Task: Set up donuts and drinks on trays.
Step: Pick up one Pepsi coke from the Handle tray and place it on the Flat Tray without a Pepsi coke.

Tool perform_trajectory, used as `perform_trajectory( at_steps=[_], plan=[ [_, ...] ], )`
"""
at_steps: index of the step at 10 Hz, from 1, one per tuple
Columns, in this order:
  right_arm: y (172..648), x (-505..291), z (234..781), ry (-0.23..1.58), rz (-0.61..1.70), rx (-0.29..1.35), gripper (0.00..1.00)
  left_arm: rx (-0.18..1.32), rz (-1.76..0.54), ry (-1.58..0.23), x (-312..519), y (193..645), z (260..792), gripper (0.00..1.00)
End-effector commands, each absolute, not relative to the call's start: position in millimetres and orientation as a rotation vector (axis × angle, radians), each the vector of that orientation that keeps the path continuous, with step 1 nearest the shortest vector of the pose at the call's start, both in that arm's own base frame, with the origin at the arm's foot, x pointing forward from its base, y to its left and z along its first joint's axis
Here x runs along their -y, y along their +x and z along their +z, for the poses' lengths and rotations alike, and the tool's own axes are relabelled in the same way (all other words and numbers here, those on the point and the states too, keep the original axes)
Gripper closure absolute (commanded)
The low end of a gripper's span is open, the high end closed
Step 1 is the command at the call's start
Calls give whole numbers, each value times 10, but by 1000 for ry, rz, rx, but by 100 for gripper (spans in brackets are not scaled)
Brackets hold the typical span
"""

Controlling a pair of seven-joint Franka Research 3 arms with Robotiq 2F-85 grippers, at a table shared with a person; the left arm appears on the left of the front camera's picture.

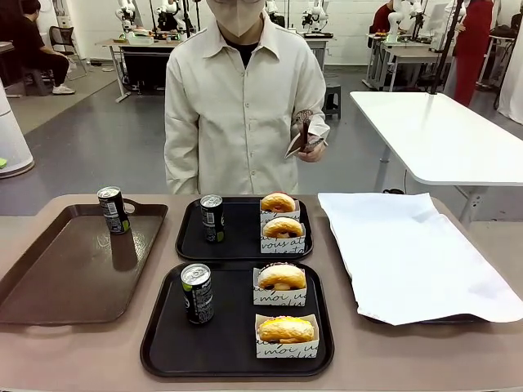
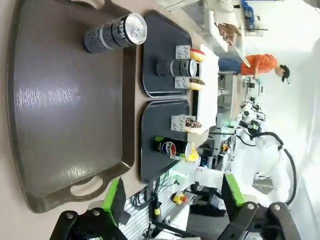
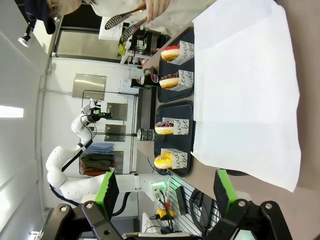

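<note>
I read the left hand [image 2: 170, 200] at the near edge of its wrist view, jaws spread wide and empty; the right hand [image 3: 164, 197] is equally wide and empty. Ahead of the left hand, on the smooth brown tray [image 1: 49, 278], one slim metal can [image 1: 113, 210] stands upright, long axis vertical, nearer the left arm than the right. The near black tray [image 1: 163, 343] carries one can [image 1: 197, 293] and two sleeved donuts [image 1: 282, 278]. The far black tray [image 1: 245, 245] holds the same. Beyond, the person's hand [image 1: 309, 140] grips tongs [image 1: 304, 135]. Right: a white-paper-lined tray [image 1: 409, 253].
</note>
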State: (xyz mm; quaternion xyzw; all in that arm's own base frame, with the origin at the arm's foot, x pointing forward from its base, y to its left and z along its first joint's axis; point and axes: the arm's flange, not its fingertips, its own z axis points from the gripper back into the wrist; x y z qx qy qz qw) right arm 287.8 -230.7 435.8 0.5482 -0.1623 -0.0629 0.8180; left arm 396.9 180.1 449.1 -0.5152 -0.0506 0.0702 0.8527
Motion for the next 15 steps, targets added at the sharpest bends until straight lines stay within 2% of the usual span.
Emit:
perform_trajectory(
  at_steps=[1,2,4,6,7,8,15],
  plan=[
    [2897,2311,4375,1189,-129,357,0,65,-19,-1203,-1953,4160,4463,0],
    [2897,2311,4375,1189,-129,357,0,79,-78,-1231,-2082,3980,4333,0],
    [2897,2311,4375,1189,-129,357,0,44,-205,-1257,-2202,4105,4331,0],
    [2897,2311,4375,1189,-129,357,0,89,-223,-1248,-2245,4106,4336,0],
    [2897,2311,4375,1189,-129,357,0,106,-210,-1187,-2198,4144,4369,0],
    [2897,2311,4375,1189,-129,357,0,80,-195,-1264,-2150,4054,4306,0],
    [2897,2311,4375,1189,-129,357,0,80,-195,-1264,-2150,4054,4306,0]
  ],
)
